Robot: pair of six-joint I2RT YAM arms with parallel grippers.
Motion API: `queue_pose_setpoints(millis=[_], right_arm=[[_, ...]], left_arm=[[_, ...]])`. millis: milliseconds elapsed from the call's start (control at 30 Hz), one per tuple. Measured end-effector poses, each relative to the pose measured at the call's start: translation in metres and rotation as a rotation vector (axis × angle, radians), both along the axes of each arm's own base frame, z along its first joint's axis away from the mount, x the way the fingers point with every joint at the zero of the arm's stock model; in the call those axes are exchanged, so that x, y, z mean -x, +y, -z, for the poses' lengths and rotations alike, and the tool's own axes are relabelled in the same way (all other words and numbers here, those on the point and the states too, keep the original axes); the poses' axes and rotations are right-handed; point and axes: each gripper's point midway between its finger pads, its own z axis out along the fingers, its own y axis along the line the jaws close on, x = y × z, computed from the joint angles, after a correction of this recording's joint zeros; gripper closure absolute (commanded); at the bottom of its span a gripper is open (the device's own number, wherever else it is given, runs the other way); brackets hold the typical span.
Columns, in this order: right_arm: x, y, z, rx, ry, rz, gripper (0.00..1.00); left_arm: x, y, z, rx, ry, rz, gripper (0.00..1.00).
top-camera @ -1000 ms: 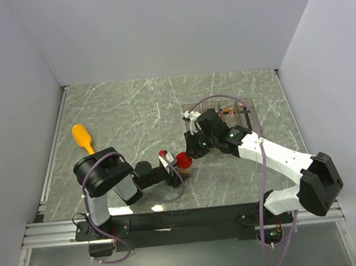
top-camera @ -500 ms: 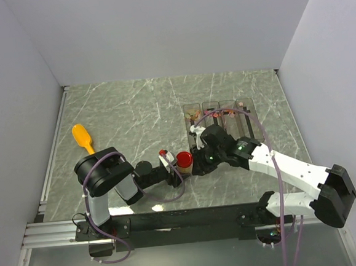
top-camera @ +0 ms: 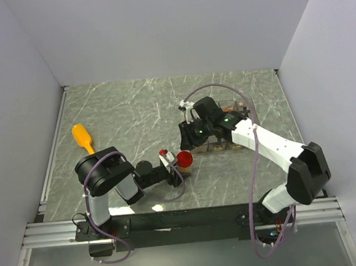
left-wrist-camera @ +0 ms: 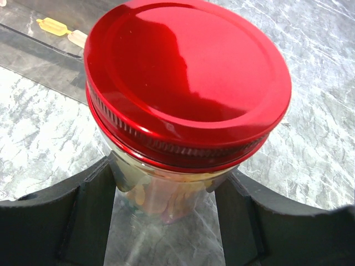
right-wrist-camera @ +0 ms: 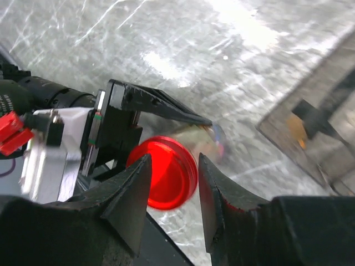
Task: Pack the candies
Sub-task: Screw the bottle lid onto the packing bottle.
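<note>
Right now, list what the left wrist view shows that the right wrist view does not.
Only left wrist: candies inside the glass jar, threads on the red lid, two loose sweets top left. Only right wrist: the open right tool, and the left arm's white housing with its red plug. Both: the lid on the jar, gripped by the left tool, on the marble table.

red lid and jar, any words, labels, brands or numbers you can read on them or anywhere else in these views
No text can be read in any view.
red lid: plain glossy red, no print.
glass jar: no label showing.
left arm's black housing: faint white marks at its edge, too blurred to read.
</note>
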Motion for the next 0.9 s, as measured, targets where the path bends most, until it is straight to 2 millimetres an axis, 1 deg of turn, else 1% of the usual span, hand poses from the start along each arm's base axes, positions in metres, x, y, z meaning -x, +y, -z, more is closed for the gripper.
queue_pose_setpoints(millis=[167, 367, 433, 600, 633, 733, 800, 900], right_arm=[[0.003, 0.009, 0.019, 0.005, 0.056, -0.06, 0.58], [0.007, 0.013, 0.022, -0.013, 0.072, -0.09, 0.62], [0.009, 0.012, 0.025, -0.021, 0.065, -0.09, 0.64], [0.017, 0.0, 0.025, -0.058, 0.03, -0.05, 0.68], [0.021, -0.005, 0.026, -0.062, 0.027, -0.035, 0.7], [0.036, -0.017, 0.027, -0.081, 0.023, 0.011, 0.72], [0.053, -0.02, 0.027, -0.096, 0.036, 0.02, 0.73], [0.084, -0.018, 0.033, -0.096, 0.092, -0.012, 0.73]], left_arm=[[0.0, 0.0, 0.0, 0.001, 0.0, 0.0, 0.51], [0.0, 0.0, 0.0, 0.001, 0.0, -0.001, 0.52], [0.0, 0.0, 0.0, 0.001, 0.0, 0.0, 0.52], [0.0, 0.0, 0.0, 0.001, -0.001, 0.002, 0.52], [0.0, 0.0, 0.0, 0.002, -0.001, 0.003, 0.52], [0.0, 0.0, 0.0, 0.002, -0.001, 0.003, 0.52], [0.0, 0.0, 0.0, 0.002, 0.0, 0.002, 0.52], [0.0, 0.0, 0.0, 0.003, 0.002, -0.001, 0.52]])
